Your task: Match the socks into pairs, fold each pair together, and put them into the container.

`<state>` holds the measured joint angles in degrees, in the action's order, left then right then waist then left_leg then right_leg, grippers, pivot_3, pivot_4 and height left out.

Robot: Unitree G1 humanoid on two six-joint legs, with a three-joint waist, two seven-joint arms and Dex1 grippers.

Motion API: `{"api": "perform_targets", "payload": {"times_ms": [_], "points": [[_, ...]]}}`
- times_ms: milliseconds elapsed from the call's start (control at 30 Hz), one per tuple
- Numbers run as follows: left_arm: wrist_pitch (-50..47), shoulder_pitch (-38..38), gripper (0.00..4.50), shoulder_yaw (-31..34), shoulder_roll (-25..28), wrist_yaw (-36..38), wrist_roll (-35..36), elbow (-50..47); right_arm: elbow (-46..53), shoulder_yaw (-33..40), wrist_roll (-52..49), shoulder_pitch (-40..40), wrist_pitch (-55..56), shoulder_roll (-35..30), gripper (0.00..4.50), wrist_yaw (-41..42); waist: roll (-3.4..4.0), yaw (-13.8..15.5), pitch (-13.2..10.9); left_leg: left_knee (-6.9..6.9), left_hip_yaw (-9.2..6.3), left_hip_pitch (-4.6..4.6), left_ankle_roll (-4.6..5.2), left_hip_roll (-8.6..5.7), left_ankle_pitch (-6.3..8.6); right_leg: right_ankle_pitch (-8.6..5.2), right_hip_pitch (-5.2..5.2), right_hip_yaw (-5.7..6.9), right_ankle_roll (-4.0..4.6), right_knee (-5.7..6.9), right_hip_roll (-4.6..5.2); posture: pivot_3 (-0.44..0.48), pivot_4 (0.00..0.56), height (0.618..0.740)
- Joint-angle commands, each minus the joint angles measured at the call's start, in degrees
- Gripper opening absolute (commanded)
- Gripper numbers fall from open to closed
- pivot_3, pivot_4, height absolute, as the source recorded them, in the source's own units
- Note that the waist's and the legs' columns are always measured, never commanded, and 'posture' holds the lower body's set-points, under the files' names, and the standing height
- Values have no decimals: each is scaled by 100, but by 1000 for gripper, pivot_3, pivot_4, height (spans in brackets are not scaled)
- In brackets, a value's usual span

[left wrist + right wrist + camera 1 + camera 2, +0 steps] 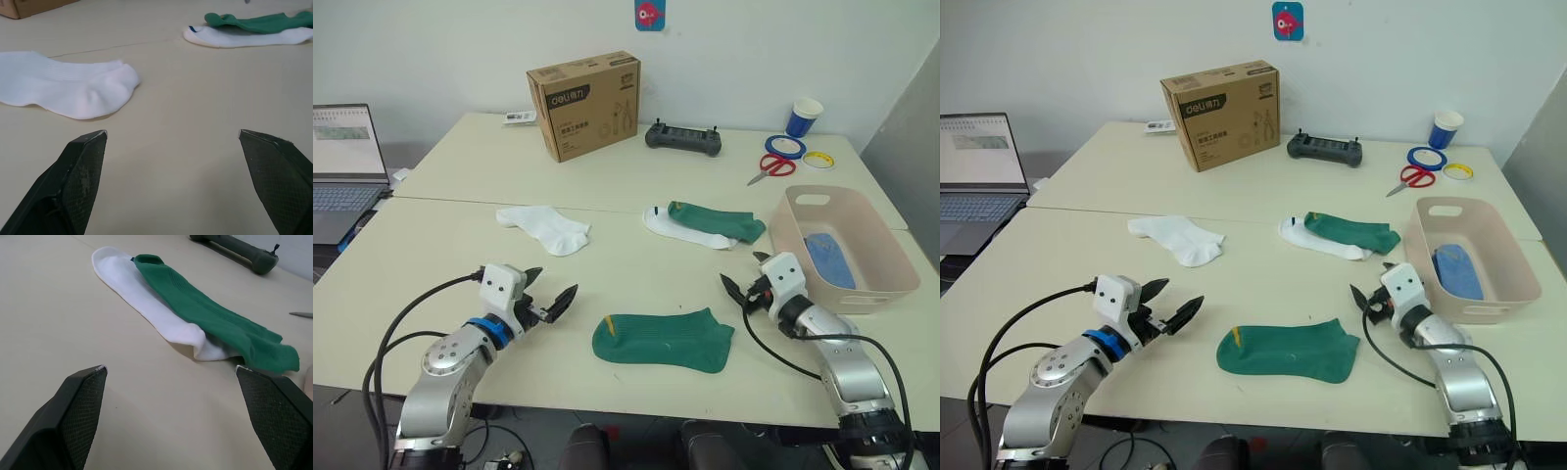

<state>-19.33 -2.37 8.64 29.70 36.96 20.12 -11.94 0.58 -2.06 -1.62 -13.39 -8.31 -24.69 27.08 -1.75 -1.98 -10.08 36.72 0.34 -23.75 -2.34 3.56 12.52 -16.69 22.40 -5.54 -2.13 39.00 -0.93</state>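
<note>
A dark green sock with a yellowish mark lies flat near the table's front edge, between my two grippers. A second green sock lies across a white sock farther back, right of centre. Another white sock lies alone to the left. The pale pink container stands at the right with light blue socks inside. My left gripper is open just left of the front green sock. My right gripper is open between that sock and the container. Neither holds anything.
A brown cardboard box stands at the back, with a black controller beside it. Red scissors, tape rolls and a blue cup sit at the back right. A laptop is at the far left.
</note>
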Motion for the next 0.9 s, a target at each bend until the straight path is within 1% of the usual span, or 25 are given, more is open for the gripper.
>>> {"api": "perform_targets", "payload": {"times_ms": [33,100,133,167,267,333,400,500,633,767,867,900], "points": [[-183,-516,4477,-369,239,453,149,-505,-384,-276,368,-763,127,22,4500,-47,0,-7,0,1,2,0,0,0,0,1,0,-2,0,0,0,0,150,740],[-240,-889,4477,-547,289,577,139,-542,-908,-471,632,-1242,178,84,4500,-130,0,-6,0,2,3,1,-1,-1,0,2,-1,-2,-2,0,0,0,150,740],[-253,-1085,4477,-623,260,590,124,-544,-1205,-560,724,-1462,245,122,4500,-135,0,-5,0,2,3,0,-1,-1,0,18,-1,-1,-31,-1,-1,0,150,740],[-244,-1262,4477,-694,207,585,96,-525,-1503,-633,825,-1658,311,152,4500,-165,0,-6,0,0,1,-1,0,-1,0,19,-1,1,-32,-1,-1,0,150,740],[-350,-1769,4477,-891,25,532,109,-524,-2564,-739,1085,-2367,642,285,4500,-438,0,-6,0,-5,-1,-4,0,-1,0,30,2,3,-8,-2,-3,0,150,740],[-411,-1963,4477,-976,-79,475,113,-563,-3356,-833,1258,-2829,862,313,4500,-551,0,-11,-1,-6,-1,-7,0,-2,0,32,5,2,-5,-2,-2,0,150,740],[-454,-2027,4477,-1024,-148,444,106,-601,-3941,-924,1374,-3126,1098,323,4500,-553,0,-30,-1,-6,1,-9,0,-3,0,32,8,-1,-5,-3,-2,0,150,740],[-480,-1996,4477,-1097,-246,372,93,-705,-4665,-867,1377,-3492,1308,418,4500,-633,0,-47,-1,-9,-2,-9,0,-2,0,32,9,2,-4,-3,-3,0,150,740],[-550,-1895,4477,-1124,-302,275,78,-870,-5608,-878,1469,-3951,1358,470,4500,-702,1,-117,-1,-17,-2,-10,0,-1,0,33,14,0,-4,-1,-3,0,150,740],[-610,-1899,4477,-1102,-307,219,87,-922,-6192,-881,1494,-4263,1451,496,4500,-675,1,-127,-1,-17,-4,-7,0,-2,0,33,10,3,-4,0,-2,0,150,740],[-633,-1915,4500,-1092,-295,201,92,-929,-6374,-850,1438,-4377,1483,539,3912,-530,1,-127,-1,-16,-5,-7,0,-3,-1,33,9,3,-4,0,-2,0,150,740],[-639,-1915,4500,-1087,-289,201,96,-932,-6398,-817,1403,-4399,1495,557,3551,-534,1,-128,-1,-15,-5,-7,0,-3,-1,33,9,2,-4,0,-2,0,150,740]]}}
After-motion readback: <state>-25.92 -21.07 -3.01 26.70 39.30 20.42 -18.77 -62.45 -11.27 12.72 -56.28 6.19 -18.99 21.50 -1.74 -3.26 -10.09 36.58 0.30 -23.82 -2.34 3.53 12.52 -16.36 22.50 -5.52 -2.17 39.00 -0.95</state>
